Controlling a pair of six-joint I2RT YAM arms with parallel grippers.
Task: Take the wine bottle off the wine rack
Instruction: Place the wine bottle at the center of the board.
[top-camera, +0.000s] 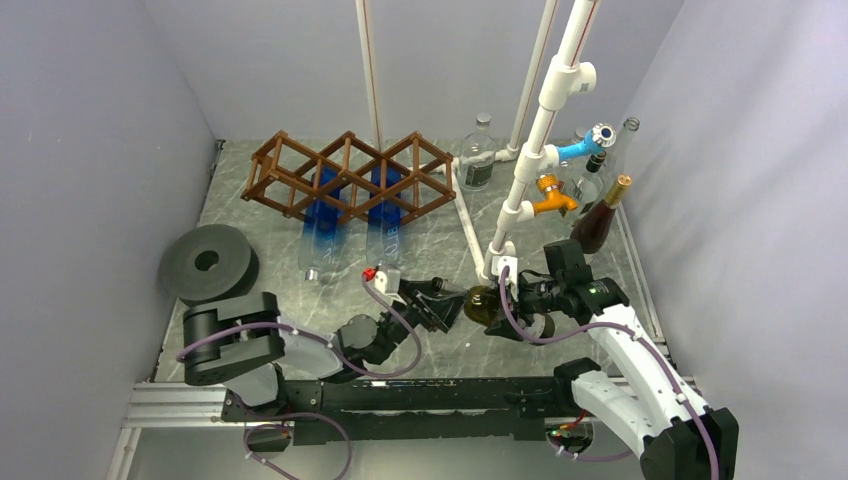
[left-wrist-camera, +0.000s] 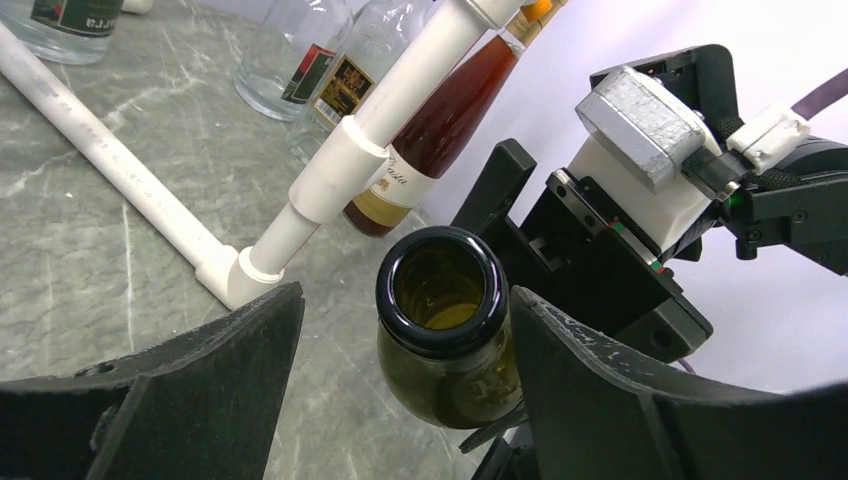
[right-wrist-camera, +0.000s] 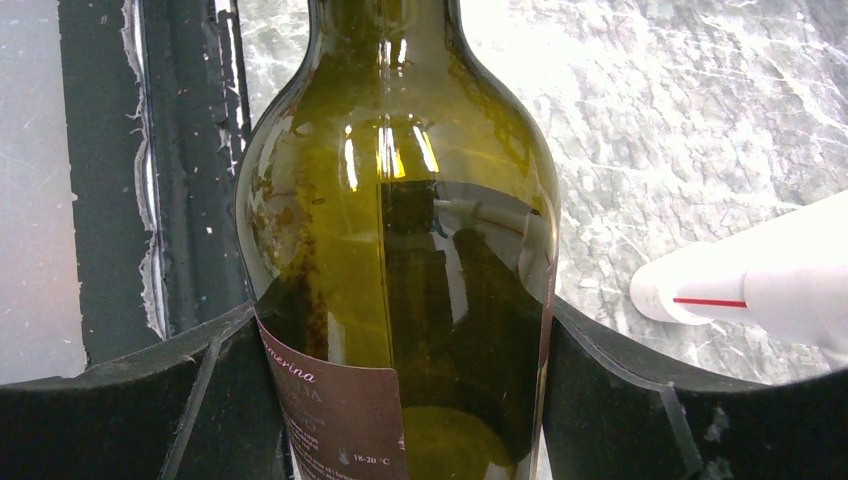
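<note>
Right pincer (right-wrist-camera: 405, 390): closed on the body of the green wine bottle (right-wrist-camera: 400, 200), one black finger pressed to each side of the glass just above the label
Left pincer (left-wrist-camera: 405, 310): jaws parted around the bottle's open mouth and neck; the 3 o'clock finger is at the glass, the 9 o'clock finger stands apart with a clear gap, so it has no hold on anything
Wine bottle: seen from above, it sits between the two pincers near the front of the table (top-camera: 430, 255), at about 4 o'clock from the wine rack (top-camera: 345, 178) and well apart from it; whether it rests on the table or hangs above it cannot be told
Wine rack: brown wooden lattice toward the back wall, at 11 o'clock of the table; two blue-tinted bottles (top-camera: 320, 215) lie through its cells, bases toward the arms
Surroundings: white pipe frame (top-camera: 540, 130) rising just behind the bottle, spare bottles (top-camera: 600, 215) at 1 o'clock in the back corner, grey roll (top-camera: 207, 262) at 9 o'clock
Done, by my reading: the green bottle is out of the rack, so the main lift looks complete
Left, by my reading: either a hand-over, with the left pincer closing on the neck, or simply setting the bottle down; the pictures do not settle which
</note>
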